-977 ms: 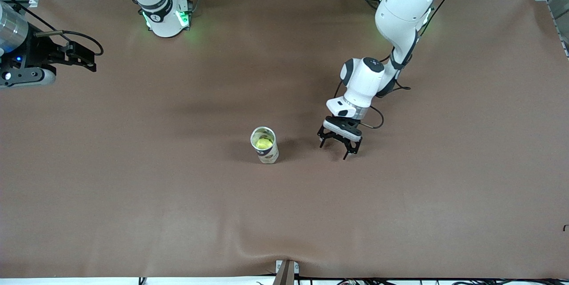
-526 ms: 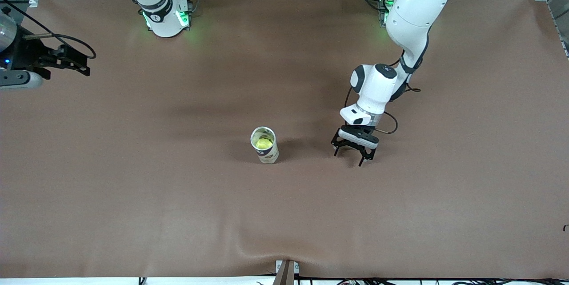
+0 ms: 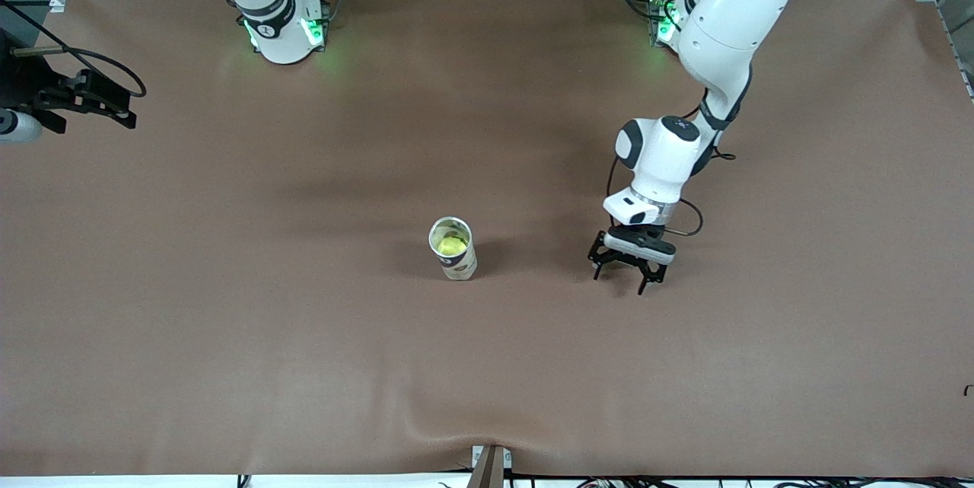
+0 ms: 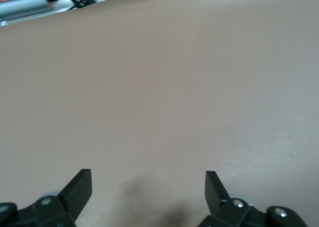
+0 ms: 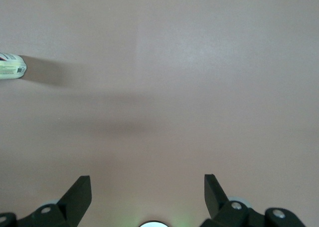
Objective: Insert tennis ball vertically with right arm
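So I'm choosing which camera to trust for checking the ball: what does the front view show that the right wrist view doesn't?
Only the front view shows the tennis ball inside the upright can, both arms, and the open left gripper over bare table beside the can. Only the right wrist view shows the right gripper close up, fingers spread with nothing between them. Both show the brown table and the can, though the wrist view catches only its edge.

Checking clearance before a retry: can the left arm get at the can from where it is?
Probably yes. The left gripper hangs open and empty beside the upright can, with only bare table between them. The tennis ball already sits inside; the right gripper is off at the table's edge.
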`<action>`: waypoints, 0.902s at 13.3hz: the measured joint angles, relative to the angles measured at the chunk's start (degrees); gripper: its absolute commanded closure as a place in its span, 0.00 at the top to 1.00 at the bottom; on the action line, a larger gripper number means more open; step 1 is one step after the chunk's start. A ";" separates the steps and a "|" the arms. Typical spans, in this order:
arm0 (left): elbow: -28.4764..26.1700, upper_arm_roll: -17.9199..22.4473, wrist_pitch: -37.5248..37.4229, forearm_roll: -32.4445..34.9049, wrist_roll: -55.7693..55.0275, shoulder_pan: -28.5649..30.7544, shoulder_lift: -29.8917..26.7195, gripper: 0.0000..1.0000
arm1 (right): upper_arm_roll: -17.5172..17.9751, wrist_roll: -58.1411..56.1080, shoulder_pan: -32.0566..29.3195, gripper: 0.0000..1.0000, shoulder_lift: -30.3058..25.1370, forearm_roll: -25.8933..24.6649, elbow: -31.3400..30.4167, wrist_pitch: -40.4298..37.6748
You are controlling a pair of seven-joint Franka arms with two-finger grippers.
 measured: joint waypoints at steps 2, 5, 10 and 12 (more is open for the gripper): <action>-0.02 0.08 0.18 -0.01 0.01 2.62 -0.60 1.00 | -0.57 -0.03 -0.28 1.00 0.00 0.00 0.01 0.10; -0.02 0.10 0.13 -0.01 0.05 6.92 -2.68 1.00 | -0.59 -0.04 -0.32 1.00 0.00 -0.07 0.01 0.21; 3.64 0.31 -8.43 -0.01 0.05 11.43 -4.95 1.00 | -0.38 -0.04 -0.32 1.00 0.00 -0.08 0.01 0.20; 6.83 0.52 -16.60 -0.01 0.04 12.89 -7.61 1.00 | -0.32 -0.04 -0.32 1.00 0.00 -0.08 0.01 0.20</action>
